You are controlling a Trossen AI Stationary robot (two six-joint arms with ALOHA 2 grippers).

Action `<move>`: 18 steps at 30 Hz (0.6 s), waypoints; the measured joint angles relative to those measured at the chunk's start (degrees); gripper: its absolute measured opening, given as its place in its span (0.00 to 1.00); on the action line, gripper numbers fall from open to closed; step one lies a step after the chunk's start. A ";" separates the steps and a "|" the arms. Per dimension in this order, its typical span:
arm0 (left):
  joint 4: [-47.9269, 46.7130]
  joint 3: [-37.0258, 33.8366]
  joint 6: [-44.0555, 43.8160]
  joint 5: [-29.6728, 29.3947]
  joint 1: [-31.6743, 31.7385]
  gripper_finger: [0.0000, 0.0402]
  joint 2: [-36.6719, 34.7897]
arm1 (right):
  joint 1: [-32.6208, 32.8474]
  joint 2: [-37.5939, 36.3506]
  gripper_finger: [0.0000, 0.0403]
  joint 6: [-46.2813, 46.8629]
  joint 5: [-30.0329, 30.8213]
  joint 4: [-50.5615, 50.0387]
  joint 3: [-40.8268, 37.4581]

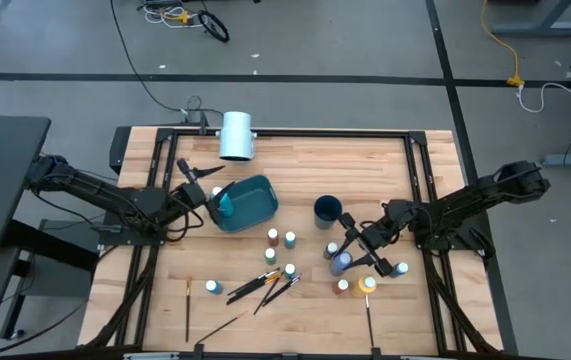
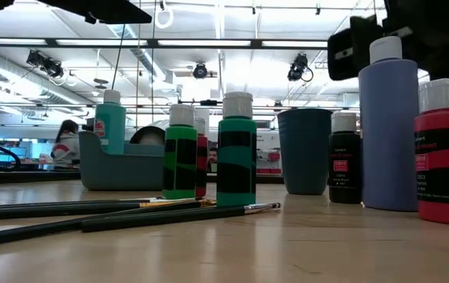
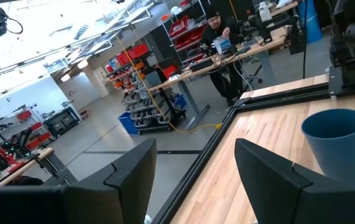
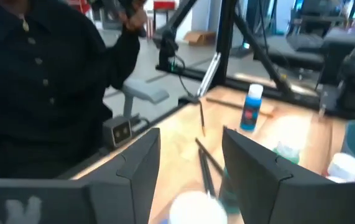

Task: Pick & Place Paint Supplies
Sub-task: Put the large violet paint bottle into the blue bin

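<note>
The right gripper is seen with fingers spread above a periwinkle paint bottle, its white cap between them, not gripped. The left gripper, fingers wide and empty, is poised over the teal bin. Brushes and bottles lie scattered on the tabletop; the low view shows the bottle labels.

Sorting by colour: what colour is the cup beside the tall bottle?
Dark blue cup, clearest in the low view.

left tool hangs with fingers spread wide; right tool is low, fingers parted.
</note>
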 joint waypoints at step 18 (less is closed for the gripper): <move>-0.06 0.00 -0.04 0.02 -0.02 0.57 0.00 | -0.13 2.54 0.35 -5.04 2.34 -1.88 0.00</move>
